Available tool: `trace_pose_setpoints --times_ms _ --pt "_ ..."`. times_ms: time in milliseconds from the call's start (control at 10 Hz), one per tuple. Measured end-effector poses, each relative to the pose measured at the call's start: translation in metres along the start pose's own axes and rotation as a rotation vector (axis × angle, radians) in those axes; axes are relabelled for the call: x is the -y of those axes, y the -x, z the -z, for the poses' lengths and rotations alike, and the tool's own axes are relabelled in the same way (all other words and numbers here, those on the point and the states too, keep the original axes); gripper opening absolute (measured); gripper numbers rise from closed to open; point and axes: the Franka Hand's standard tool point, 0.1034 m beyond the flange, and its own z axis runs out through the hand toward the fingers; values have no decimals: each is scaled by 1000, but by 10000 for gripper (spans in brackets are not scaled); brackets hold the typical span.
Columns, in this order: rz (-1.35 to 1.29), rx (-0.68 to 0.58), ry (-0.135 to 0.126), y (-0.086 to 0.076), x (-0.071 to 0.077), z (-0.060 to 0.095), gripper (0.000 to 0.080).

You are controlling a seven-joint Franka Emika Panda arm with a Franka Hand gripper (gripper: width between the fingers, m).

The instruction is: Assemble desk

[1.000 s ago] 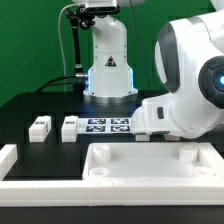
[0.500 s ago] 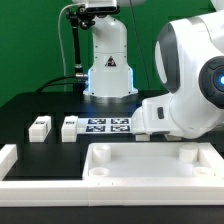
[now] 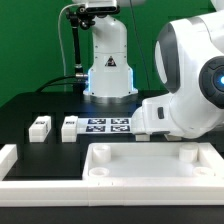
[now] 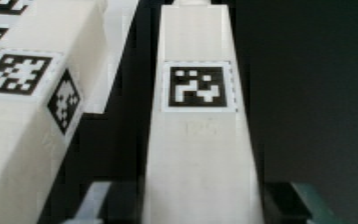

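1. Desk top [image 3: 150,165] lies at the table's front, its sockets empty — no legs fitted.
2. A loose leg [image 3: 40,127] and its neighbour [image 3: 70,127] wait behind.
3. Gripper [image 4: 197,205] straddles another leg [image 4: 197,90] — fingers closed, clamped on it.

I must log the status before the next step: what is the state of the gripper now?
Gripper: closed, straddling a white desk leg, clamped on it.
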Motion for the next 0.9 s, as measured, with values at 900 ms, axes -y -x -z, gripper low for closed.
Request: trace_pose_setpoints --times_ms 900 --pt "66 -40 -22 58 -17 82 292"
